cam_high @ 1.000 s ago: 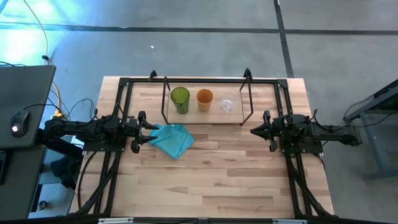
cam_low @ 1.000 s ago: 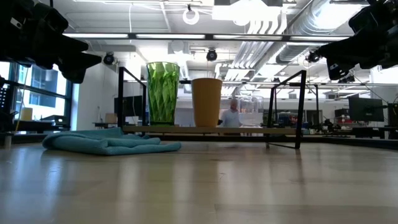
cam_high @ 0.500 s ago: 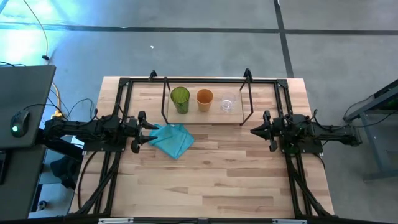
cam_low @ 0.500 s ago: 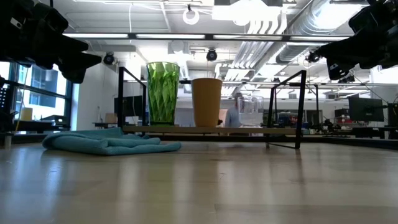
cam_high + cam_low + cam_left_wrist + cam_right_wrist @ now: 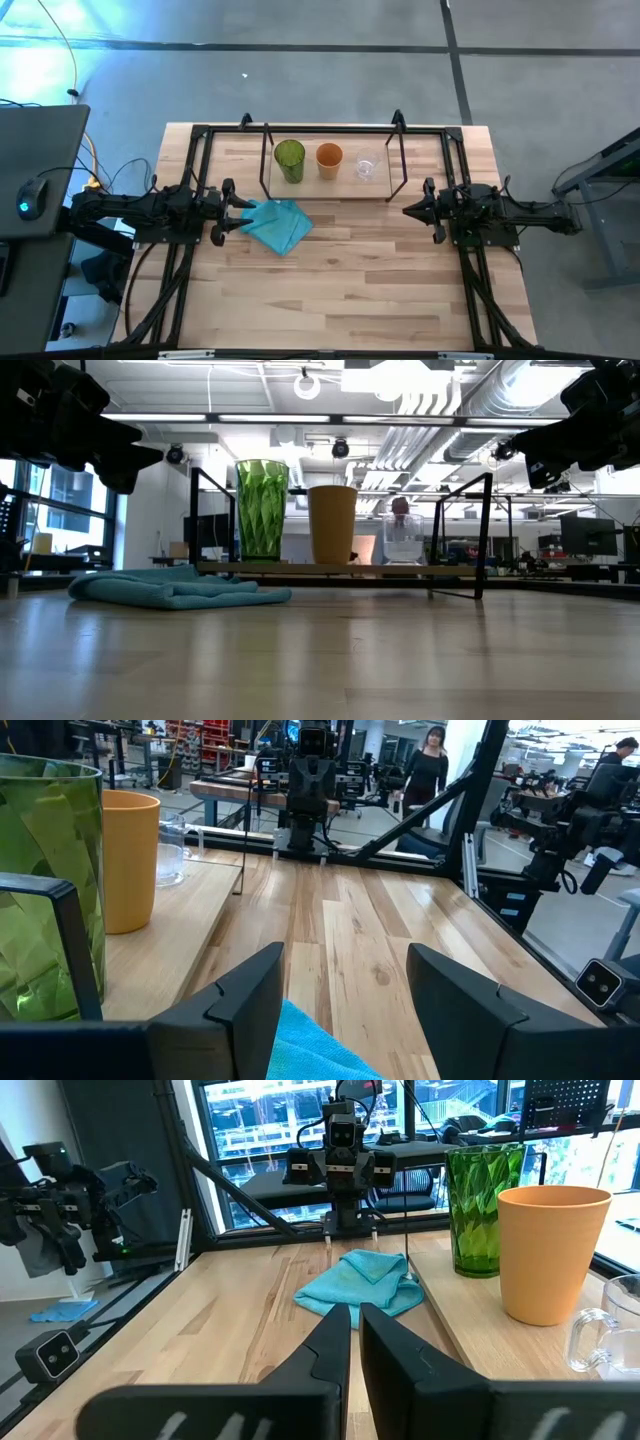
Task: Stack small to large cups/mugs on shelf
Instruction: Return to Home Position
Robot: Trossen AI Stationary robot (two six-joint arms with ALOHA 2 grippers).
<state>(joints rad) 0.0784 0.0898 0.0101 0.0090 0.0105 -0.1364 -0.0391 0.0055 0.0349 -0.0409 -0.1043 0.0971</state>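
Three cups stand upright in a row on the shelf, a low wooden board with a thin black frame at the table's far side. From left to right they are the tall green cup, the orange cup and the small clear mug. In the low view the green cup, the orange cup and the clear mug rest on their bases. My left gripper hovers open at the shelf's left end, over the teal cloth. My right gripper is shut and hangs in the air near the shelf's right end.
A crumpled teal cloth lies on the table in front of the shelf's left half, just below my left gripper. A black frame rail runs along the table's far edge. A wide stretch of bare wood lies on the near side.
Neither arm and none of the cups has moved. A person in the room beyond the table has walked a little to the right in the low view.
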